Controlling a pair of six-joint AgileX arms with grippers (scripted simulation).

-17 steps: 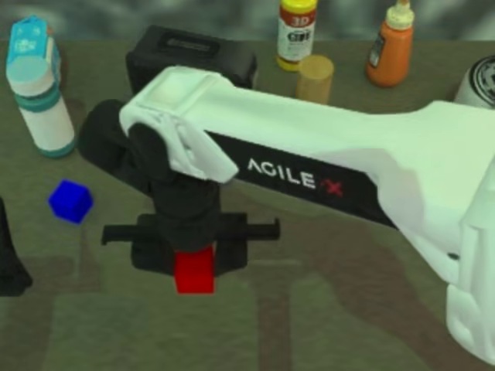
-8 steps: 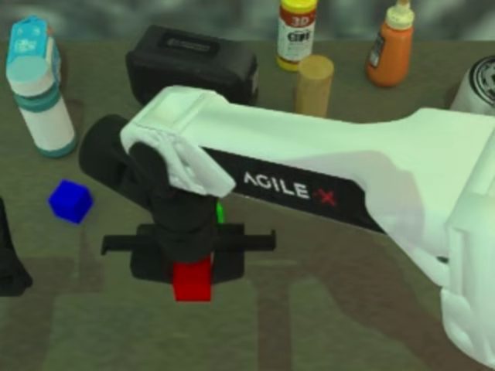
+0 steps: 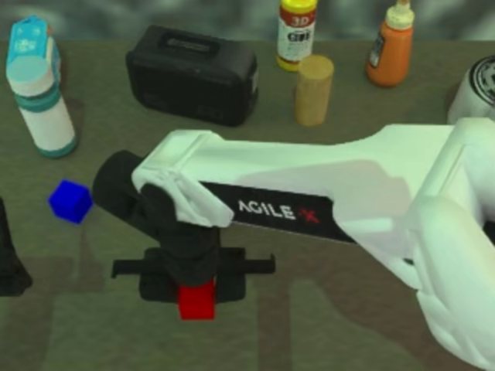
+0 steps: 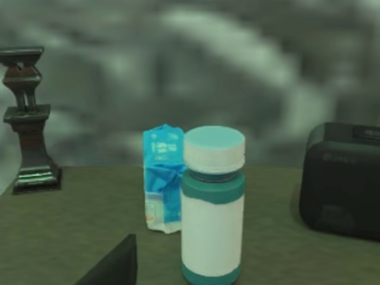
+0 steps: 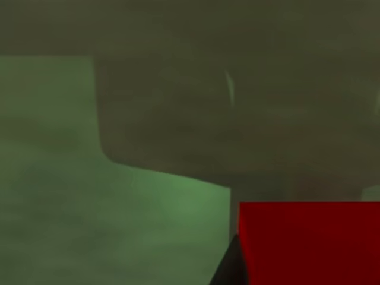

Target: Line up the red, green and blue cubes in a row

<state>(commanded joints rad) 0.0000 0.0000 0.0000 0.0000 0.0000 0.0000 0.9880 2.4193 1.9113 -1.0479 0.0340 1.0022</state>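
The red cube [image 3: 196, 301] is held in my right gripper [image 3: 193, 281], which is shut on it over the front middle of the table. In the right wrist view the red cube [image 5: 309, 243] fills the corner beside one dark finger [image 5: 228, 268]. The blue cube [image 3: 70, 201] lies alone on the table at the left, apart from both grippers. The green cube is hidden, no part of it showing under the right arm. My left gripper [image 3: 8, 267] is parked at the left edge; in the left wrist view only one of its dark fingers [image 4: 113, 267] shows.
A white bottle with a teal cap [image 3: 40, 104] and a blue carton [image 3: 32, 35] stand at the back left. A black box [image 3: 193, 73], a yellow bottle [image 3: 297, 32], a tan cylinder [image 3: 313, 89] and an orange bottle [image 3: 390, 46] line the back.
My right arm has drawn back toward the front of the table with the red cube. A green sliver seen behind the gripper half a second ago is covered now.
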